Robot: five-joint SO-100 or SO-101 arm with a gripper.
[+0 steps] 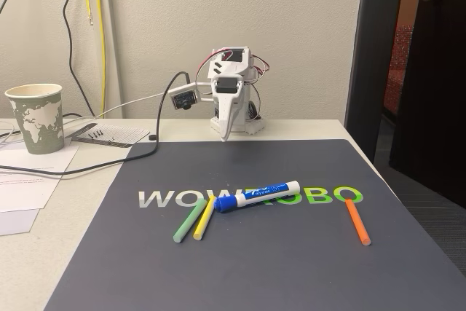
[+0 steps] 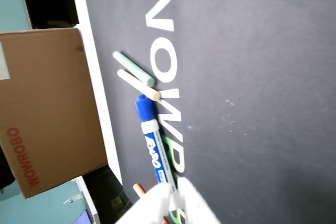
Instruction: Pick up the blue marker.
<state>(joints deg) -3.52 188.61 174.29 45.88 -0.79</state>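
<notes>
The blue marker (image 1: 258, 195) lies flat on the dark mat (image 1: 291, 267), across the printed white and green lettering, its dark blue cap pointing left in the fixed view. My white gripper (image 1: 226, 135) hangs folded at the arm's base at the back of the table, tips pointing down, far from the marker, with its fingers together and nothing in them. In the wrist view the marker (image 2: 156, 148) runs from the centre toward the bottom, and its lower end passes behind the gripper (image 2: 176, 188).
A green stick (image 1: 189, 223) and a yellow stick (image 1: 204, 218) lie just left of the marker's cap. An orange stick (image 1: 357, 221) lies to the right. A paper cup (image 1: 36, 118), papers and a black cable sit at left. A cardboard box (image 2: 47, 108) stands beyond the mat's edge.
</notes>
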